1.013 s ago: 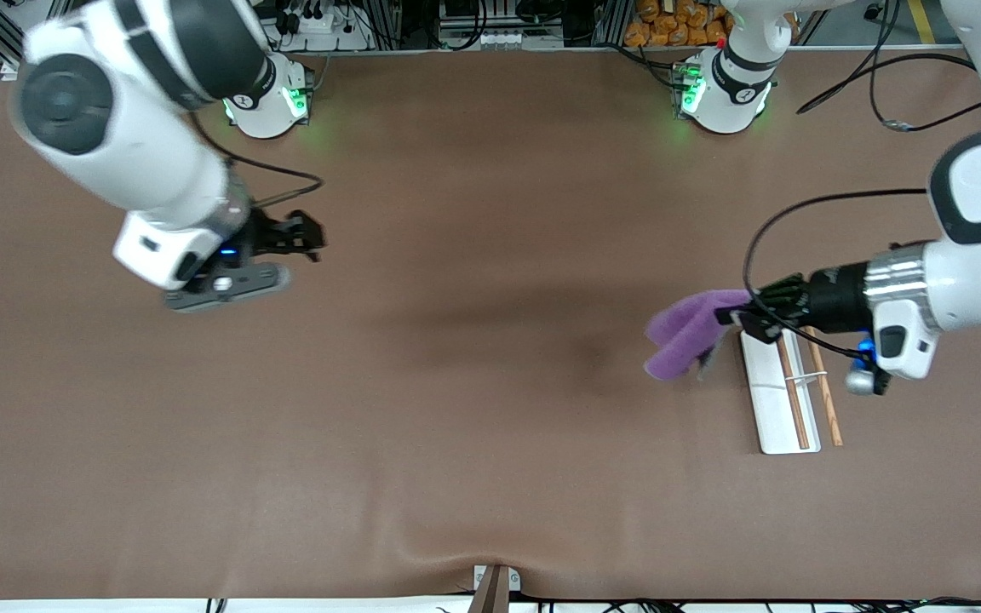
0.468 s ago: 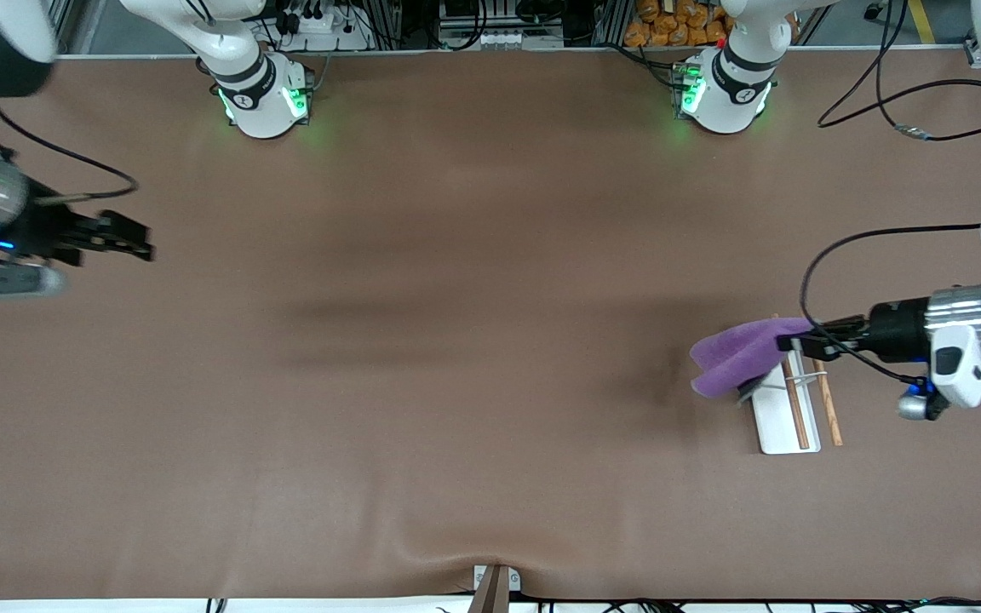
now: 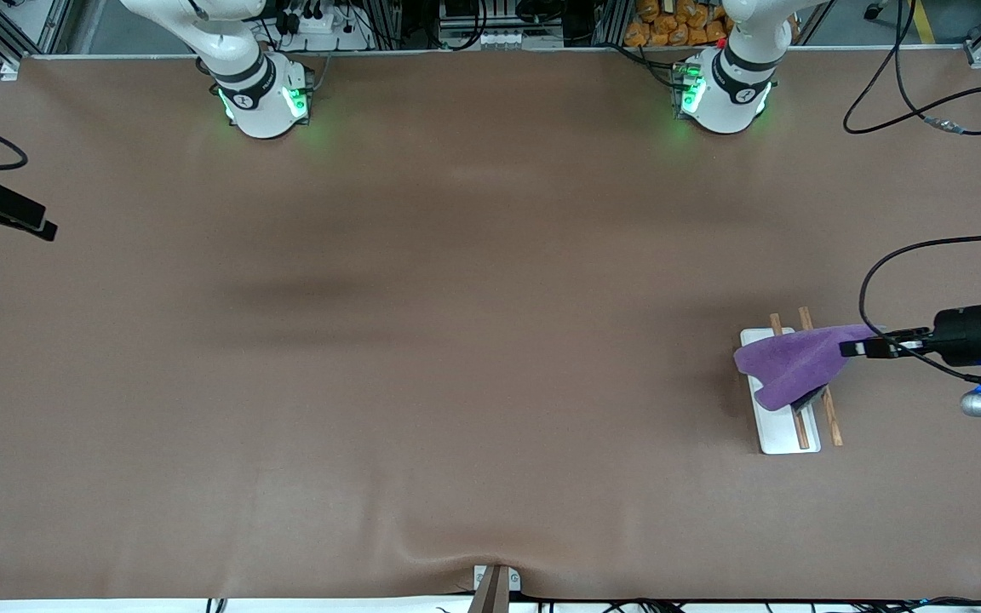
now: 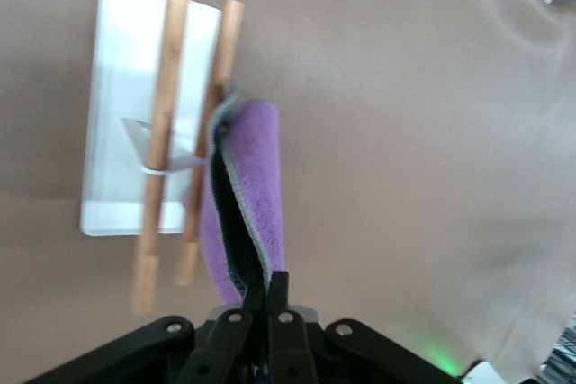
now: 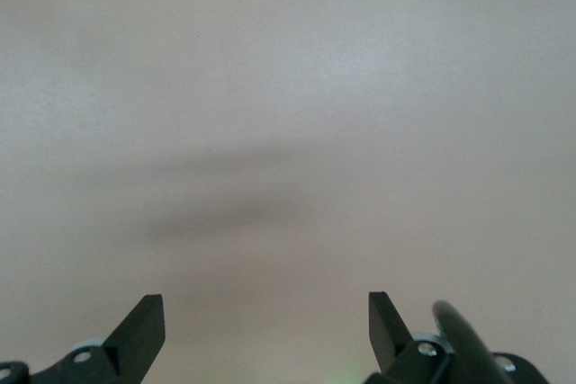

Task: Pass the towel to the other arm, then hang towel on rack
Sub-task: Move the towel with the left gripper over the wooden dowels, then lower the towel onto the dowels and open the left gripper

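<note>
My left gripper (image 3: 855,348) is shut on one edge of the towel (image 3: 788,364), purple outside and dark grey inside, and holds it hanging in the air beside the rack's rods. The rack is a white slab with two brown rods (image 3: 831,417) at the left arm's end of the table. In the left wrist view the towel (image 4: 256,195) hangs folded from my gripper (image 4: 268,287) beside the rods (image 4: 162,123) over the white base (image 4: 112,114). My right gripper (image 3: 26,218) is open and empty at the edge of the right arm's end of the table; its fingers (image 5: 144,321) frame bare table.
The brown table cover (image 3: 456,340) has a raised wrinkle near its front edge (image 3: 456,558). A black cable (image 3: 891,264) loops from the left wrist above the rack. Both arm bases (image 3: 265,98) stand along the back edge.
My left gripper has drawn the towel toward the left arm's end, to hang in the air beside the rack's rods. My right arm has pulled back to the table's edge.
</note>
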Available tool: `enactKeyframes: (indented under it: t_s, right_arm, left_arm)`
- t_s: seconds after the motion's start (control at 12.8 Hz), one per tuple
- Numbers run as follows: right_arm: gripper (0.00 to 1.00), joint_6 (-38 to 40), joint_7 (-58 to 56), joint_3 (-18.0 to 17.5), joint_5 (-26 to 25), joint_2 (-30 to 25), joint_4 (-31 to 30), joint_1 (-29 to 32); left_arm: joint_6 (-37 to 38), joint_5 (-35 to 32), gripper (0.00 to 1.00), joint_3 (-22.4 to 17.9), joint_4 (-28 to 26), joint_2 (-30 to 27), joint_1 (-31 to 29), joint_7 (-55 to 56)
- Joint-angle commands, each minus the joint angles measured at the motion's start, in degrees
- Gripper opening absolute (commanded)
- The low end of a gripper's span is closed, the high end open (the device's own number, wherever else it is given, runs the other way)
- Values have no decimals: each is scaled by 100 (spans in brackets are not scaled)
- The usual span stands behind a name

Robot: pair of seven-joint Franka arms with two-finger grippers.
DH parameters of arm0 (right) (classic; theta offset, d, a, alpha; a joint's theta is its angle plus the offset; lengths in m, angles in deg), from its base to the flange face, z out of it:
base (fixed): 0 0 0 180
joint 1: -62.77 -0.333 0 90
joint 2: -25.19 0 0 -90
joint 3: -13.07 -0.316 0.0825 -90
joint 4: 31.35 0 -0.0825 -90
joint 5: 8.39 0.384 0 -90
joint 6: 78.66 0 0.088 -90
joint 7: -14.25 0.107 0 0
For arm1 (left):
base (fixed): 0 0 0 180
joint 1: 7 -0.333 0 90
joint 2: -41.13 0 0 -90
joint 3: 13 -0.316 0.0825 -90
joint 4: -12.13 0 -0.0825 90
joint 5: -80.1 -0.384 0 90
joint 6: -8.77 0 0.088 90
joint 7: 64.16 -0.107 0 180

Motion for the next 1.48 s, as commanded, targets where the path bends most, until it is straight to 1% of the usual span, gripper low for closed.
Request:
enactKeyframes:
  t_s: [0.0,0.16,0.47,0.7,0.86,1.09,1.4]
  right_arm:
    - [100,117,725,-76,-74,-258,-207,-4]
    - [100,100,684,-76,-74,-284,-189,5]
    - [100,91,570,-120,-22,-328,-145,-57]
    - [100,135,34,-85,-83,-320,-119,-127]
    - [100,328,25,-59,-83,-319,21,-101]
    - [100,373,7,-50,-118,-311,110,-5]
    - [100,460,16,-67,-101,-302,119,31]
  left_arm:
    - [47,-252,0,75,59,151,-302,-536]
    - [12,-253,0,75,59,327,-479,-993]
    - [-102,-340,0,22,68,538,-664,-1355]
    - [-164,-341,0,-92,94,565,-699,-1487]
    - [-313,-350,0,-101,86,608,-769,-1627]
    - [-454,-350,0,-101,86,749,-831,-1795]
    - [-612,-358,0,-101,86,934,-945,-2094]
